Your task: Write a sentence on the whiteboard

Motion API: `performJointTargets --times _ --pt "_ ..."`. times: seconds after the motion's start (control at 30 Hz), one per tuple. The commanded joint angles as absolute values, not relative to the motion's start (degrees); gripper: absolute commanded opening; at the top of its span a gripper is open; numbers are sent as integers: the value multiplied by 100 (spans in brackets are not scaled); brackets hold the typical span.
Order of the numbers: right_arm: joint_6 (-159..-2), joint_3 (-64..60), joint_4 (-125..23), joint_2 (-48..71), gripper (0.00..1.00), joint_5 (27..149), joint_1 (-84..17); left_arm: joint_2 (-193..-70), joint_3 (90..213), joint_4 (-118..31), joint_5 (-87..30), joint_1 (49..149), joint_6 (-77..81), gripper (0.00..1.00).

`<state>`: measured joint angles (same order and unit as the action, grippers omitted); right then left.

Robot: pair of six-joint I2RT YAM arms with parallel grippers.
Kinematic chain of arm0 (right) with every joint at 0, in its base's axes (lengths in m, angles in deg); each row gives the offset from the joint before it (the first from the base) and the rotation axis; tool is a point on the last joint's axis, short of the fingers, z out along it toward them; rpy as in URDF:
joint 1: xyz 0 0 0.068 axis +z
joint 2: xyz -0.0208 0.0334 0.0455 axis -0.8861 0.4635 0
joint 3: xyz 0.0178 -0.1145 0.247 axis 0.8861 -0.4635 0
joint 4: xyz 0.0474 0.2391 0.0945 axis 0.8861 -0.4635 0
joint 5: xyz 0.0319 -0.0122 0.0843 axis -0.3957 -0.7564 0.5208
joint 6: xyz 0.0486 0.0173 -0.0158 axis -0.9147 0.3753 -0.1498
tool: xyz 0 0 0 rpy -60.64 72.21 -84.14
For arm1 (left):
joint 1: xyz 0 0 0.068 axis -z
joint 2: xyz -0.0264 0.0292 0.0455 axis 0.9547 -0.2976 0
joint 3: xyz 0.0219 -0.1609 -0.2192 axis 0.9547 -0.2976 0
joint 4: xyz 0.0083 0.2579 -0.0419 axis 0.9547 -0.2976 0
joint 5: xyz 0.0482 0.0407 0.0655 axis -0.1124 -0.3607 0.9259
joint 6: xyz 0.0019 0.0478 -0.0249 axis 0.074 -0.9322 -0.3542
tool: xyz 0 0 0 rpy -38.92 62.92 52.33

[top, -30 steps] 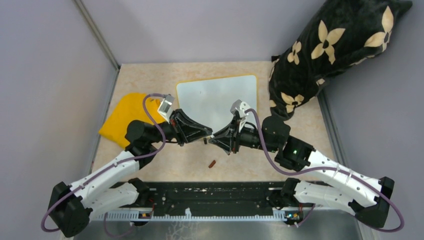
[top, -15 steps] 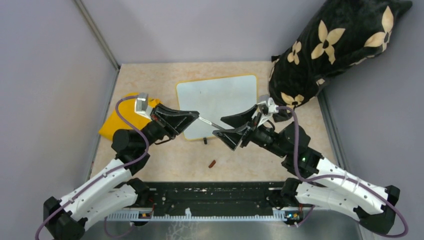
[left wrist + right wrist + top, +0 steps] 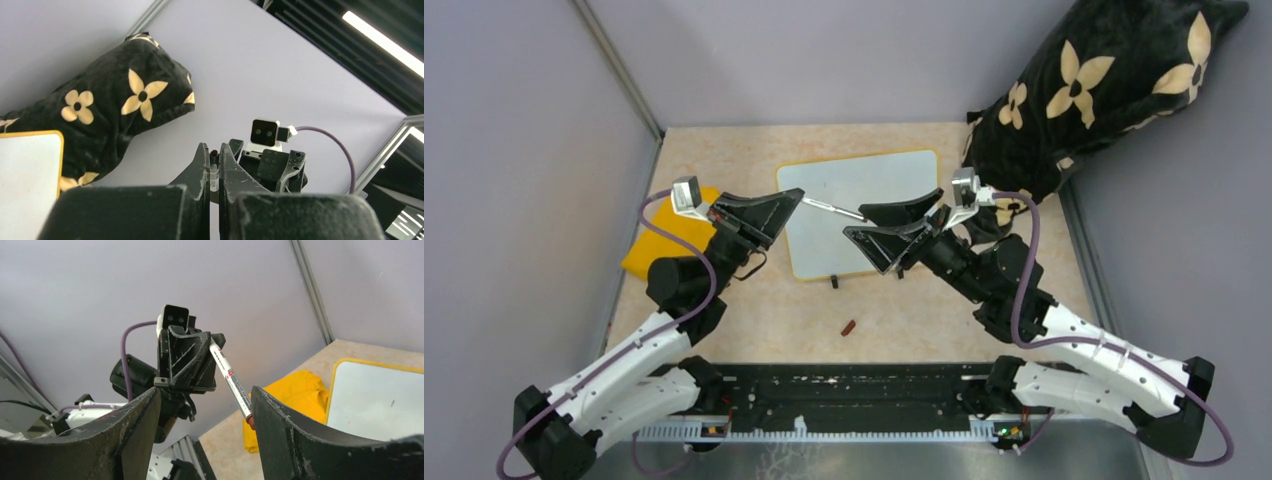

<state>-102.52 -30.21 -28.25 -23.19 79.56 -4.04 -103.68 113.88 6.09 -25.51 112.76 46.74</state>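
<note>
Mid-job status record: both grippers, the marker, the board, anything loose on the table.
left gripper: shut on the marker, over the whiteboard's left edge in the top view
right gripper: open, jaws spread wide, facing the marker's tip
marker: slants between the two grippers, reddish tip toward the right one
whiteboard: flat on the table, no writing visible from above
reddish-brown piece: loose, between whiteboard and arm bases
yellow cloth: left of the whiteboard

Even bright overhead light, soft shadows; ceiling strip light [image 3: 382, 37] glaring in left wrist view; near foreground soft-focus.
</note>
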Motion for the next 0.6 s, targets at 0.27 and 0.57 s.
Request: performJointTargets --times 0.27,0.57 --pt "-10398 -2477 -2309 -2089 65 7929 -405 -10225 11632 1025 -2107 11262 4898 0" --pt "-10272 -3193 -2002 -2519 66 7406 -412 -10033 11676 895 -1729 11263 4589 0"
